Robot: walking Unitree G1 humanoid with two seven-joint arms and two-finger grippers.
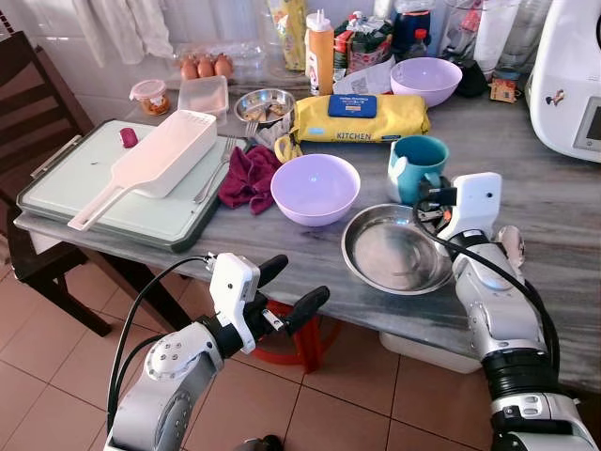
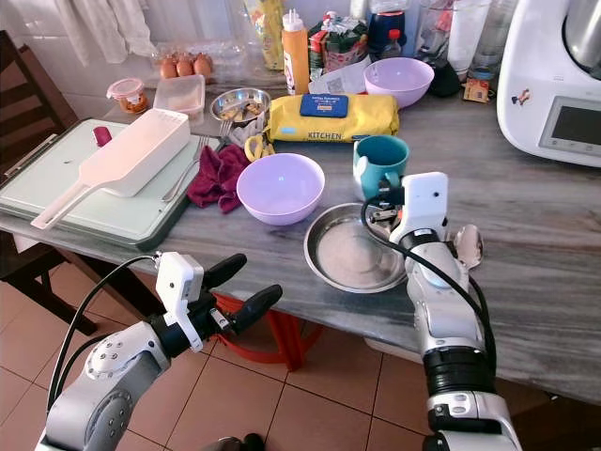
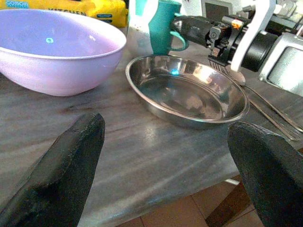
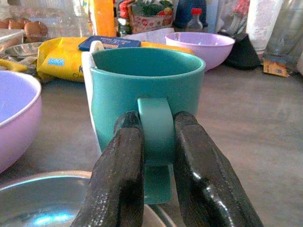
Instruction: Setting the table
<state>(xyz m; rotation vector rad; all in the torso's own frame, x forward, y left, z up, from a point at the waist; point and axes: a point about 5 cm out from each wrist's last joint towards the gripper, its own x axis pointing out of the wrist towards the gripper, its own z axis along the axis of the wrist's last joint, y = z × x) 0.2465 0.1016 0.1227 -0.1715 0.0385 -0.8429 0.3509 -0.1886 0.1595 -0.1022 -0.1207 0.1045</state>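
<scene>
- Right wrist view: right gripper [image 4: 158, 142], fingers closed on the handle of the teal mug [image 4: 147, 99], which stands on the table [image 1: 563, 235] just behind the steel plate [image 1: 396, 249].
- Left gripper [image 1: 286, 291]: wide open, empty, just off the front table edge.
- Risk: handle-only hold; mug may swing, tilt or clip the plate rim on lifting.

Bright even daylight, sharp, soft shadows

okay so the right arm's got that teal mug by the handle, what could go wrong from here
The right tool pinches only the teal mug's thin handle, so the mug could twist or slip when lifted. The mug stands close behind the steel plate, with the purple bowl beside it; swinging it low might knock either. The left tool hangs open off the table edge, too far away to steady anything.
</scene>
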